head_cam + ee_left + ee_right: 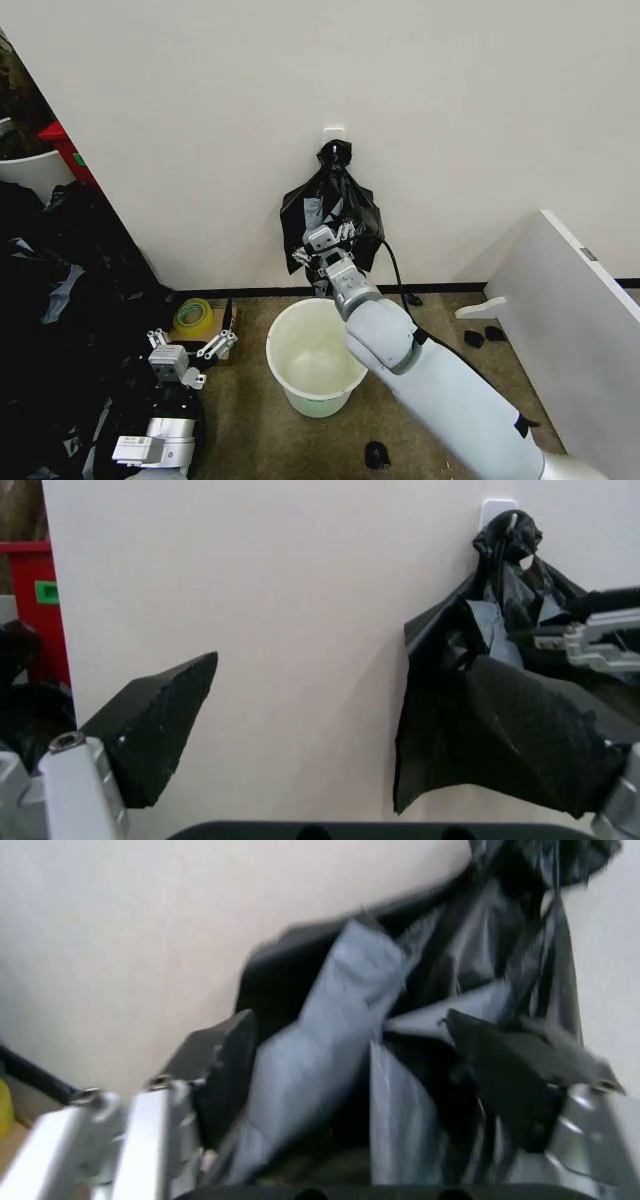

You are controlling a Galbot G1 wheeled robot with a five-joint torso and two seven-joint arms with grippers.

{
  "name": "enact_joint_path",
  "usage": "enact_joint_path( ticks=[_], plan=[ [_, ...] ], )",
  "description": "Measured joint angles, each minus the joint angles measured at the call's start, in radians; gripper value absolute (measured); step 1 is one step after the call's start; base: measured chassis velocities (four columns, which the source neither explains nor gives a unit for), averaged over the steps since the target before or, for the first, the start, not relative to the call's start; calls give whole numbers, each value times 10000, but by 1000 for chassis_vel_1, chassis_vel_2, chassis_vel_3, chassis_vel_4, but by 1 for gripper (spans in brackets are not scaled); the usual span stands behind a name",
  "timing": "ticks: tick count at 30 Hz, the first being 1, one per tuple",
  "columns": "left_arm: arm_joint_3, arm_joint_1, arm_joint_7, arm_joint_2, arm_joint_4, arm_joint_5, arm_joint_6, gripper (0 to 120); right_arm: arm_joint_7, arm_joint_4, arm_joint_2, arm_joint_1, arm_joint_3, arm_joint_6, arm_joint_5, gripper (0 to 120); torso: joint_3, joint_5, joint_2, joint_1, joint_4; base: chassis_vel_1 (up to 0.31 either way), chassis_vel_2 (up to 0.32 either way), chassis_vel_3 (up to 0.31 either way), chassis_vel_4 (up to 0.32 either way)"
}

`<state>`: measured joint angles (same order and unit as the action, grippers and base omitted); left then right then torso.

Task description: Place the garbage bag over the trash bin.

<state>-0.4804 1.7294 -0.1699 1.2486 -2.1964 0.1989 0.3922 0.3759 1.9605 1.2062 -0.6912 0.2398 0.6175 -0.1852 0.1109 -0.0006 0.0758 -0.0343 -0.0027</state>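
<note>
The trash bin (305, 352), a round white bucket, stands open on the floor by the wall. The garbage bag is visible as a single thing. Above the bin a fan-shaped black plastic bundle (330, 205), knotted at its top, hangs from a white wall hook (333, 132). My right gripper (322, 243) is raised against the bundle's lower folds. It is open, with black plastic (330, 1035) lying between its fingers (225, 1065). My left gripper (190, 340) waits open, low at the left of the bin, facing the wall and the bundle (500, 652).
A large heap of black and grey plastic (60, 290) fills the left floor. A yellow tape roll (193, 316) lies near the left gripper. A white board (580, 310) leans at the right. A black cable (393, 268) runs along my right arm, and small black bits (375, 455) lie on the floor.
</note>
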Motion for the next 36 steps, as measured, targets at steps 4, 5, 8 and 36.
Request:
enact_joint_path(
  ticks=[4, 5, 8, 36],
  plan=[
    [1, -56, 3, 58, -42, 46, -1, 100, 414, 1, -271, 83, 2, 755, -345, 58, 0, -1, 0, 0, 1, 0, 0, 0, 0],
    [1, -56, 3, 58, -42, 46, -1, 100, 414, 1, -271, 83, 2, 755, -345, 58, 0, -1, 0, 0, 1, 0, 0, 0, 0],
    [2, -118, 4, 152, -324, 133, -69, 100, 753, -157, -347, 205, 65, 1056, -352, 51, -1, 1, 0, 1, 1, 0, 0, 0, 0],
    [738, -2101, -112, -1702, -403, 2365, -1503, 100, 1124, 523, -156, -719, -759, -1667, -1570, 0, 0, -1, 0, 0, -8, 0, 0, 0, 0]
  ],
)
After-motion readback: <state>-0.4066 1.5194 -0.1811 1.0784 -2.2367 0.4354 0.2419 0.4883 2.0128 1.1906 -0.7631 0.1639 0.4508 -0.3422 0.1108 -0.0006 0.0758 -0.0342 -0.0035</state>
